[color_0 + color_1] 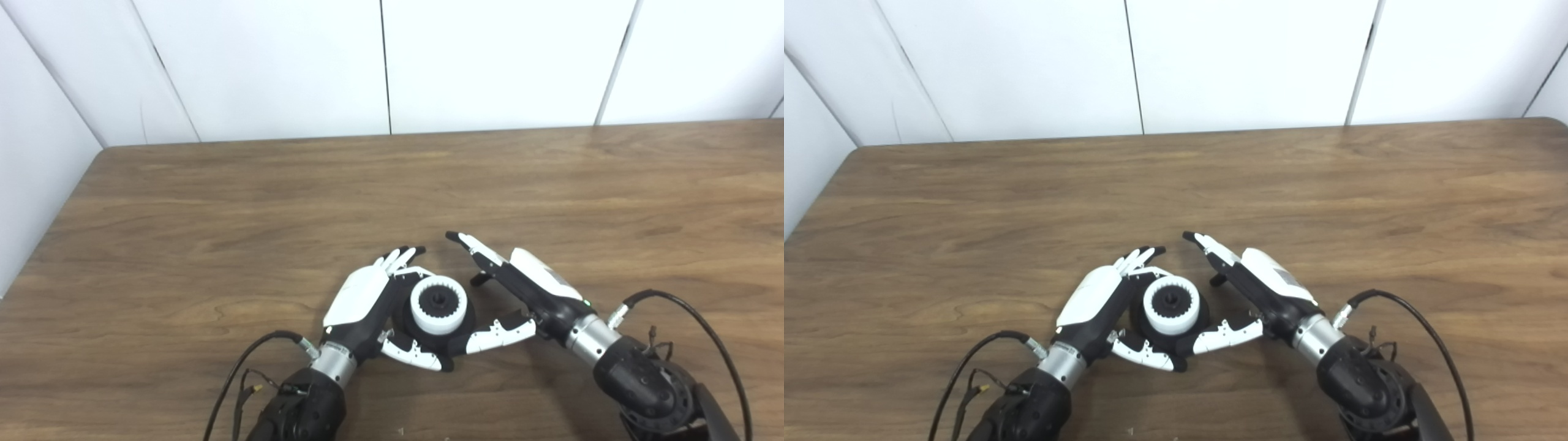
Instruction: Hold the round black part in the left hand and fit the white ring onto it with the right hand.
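Left hand (361, 306): curled round the round black part (433, 327), fingers at its far left, thumb at its near edge. White ring (438, 304): seated on the part. Right hand (520, 288): open, empty, just right. Wooden table (392, 184): beneath, near-centre.

the far side of the table (392, 184) lies bare; near the front edge, both hands flank the round black part (463, 324), crowding its sides.

Place: a bare lab or test room
Walls: plain white panels (490, 61) behind the table's far edge
Table: wood-grain top (392, 184)
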Robot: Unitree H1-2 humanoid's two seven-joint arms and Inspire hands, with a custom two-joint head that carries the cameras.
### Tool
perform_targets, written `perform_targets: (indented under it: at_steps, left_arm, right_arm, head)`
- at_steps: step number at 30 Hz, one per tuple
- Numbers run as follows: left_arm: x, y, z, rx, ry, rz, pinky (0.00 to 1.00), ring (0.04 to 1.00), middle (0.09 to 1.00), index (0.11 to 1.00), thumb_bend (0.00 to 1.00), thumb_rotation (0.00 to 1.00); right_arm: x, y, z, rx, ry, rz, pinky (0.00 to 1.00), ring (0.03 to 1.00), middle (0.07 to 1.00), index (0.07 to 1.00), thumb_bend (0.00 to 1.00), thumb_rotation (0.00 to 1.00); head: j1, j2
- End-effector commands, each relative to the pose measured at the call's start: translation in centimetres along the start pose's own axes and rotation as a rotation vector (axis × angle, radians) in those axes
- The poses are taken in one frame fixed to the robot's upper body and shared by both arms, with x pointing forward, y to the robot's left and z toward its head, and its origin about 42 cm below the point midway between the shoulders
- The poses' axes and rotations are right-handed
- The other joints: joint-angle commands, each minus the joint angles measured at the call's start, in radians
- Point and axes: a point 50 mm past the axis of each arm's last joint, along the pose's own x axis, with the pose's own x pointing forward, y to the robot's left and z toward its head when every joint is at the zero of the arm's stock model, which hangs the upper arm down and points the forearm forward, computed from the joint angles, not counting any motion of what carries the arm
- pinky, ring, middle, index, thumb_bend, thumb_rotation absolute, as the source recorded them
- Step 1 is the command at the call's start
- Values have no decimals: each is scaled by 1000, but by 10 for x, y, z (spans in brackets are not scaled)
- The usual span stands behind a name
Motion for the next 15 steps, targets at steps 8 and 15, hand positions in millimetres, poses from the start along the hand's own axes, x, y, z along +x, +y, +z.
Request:
perform_targets:
  at_steps: [8, 15]
  left_arm:
    - [-2, 10, -4, 22, 2, 17, 1000, 1000, 973, 594, 982, 245]
    - [-1, 13, -7, 20, 7, 24, 1000, 1000, 974, 596, 984, 248]
  right_arm:
    - [-16, -26, -24, -18, 99, -101, 808, 957, 1000, 1000, 1000, 491]
    - [-21, -37, -31, -5, 95, -127, 806, 962, 1000, 996, 1000, 482]
  head:
    - [-7, 2]
    - [-6, 5]
